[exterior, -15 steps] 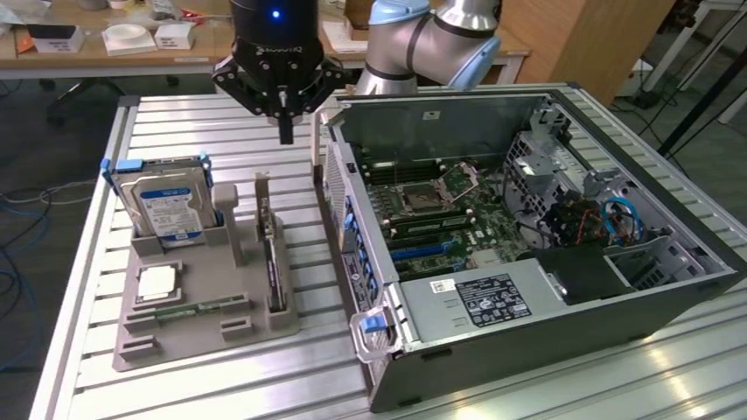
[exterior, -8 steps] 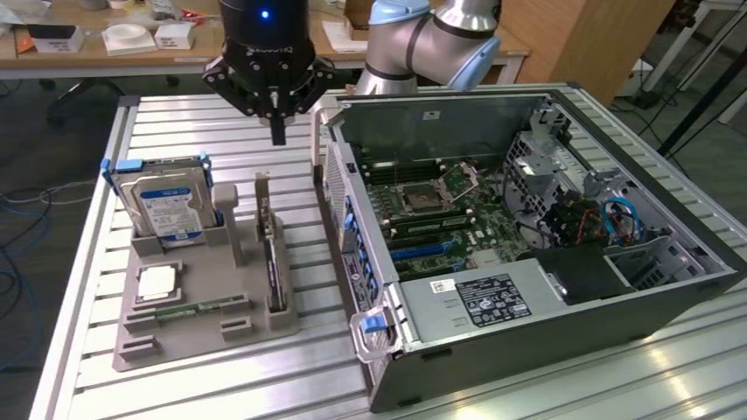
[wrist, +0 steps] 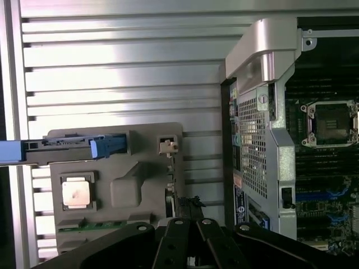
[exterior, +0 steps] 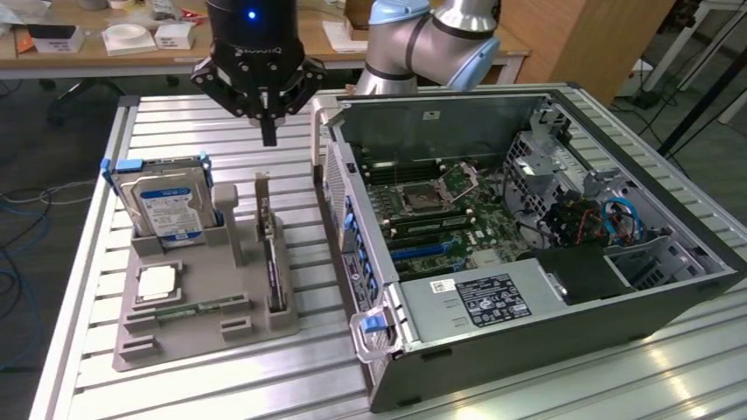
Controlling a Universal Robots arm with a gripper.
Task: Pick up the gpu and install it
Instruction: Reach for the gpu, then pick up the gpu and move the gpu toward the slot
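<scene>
Hand (exterior: pixel 268 133): closed, empty | hovering above gpu (exterior: pixel 275 262) | gpu upright in grey holder (exterior: pixel 198 331) | beside open computer case (exterior: pixel 561 367)

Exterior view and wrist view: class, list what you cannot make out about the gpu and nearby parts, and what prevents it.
- gpu, exterior view: stands edge-on, so its faces do not show; its lower edge is sunk in the grey holder.
- gpu, wrist view: the end effector covers part of its length.
- hard drive label, exterior view: print too small to read.
- robot arm, exterior view: cut off by the top edge.
</scene>
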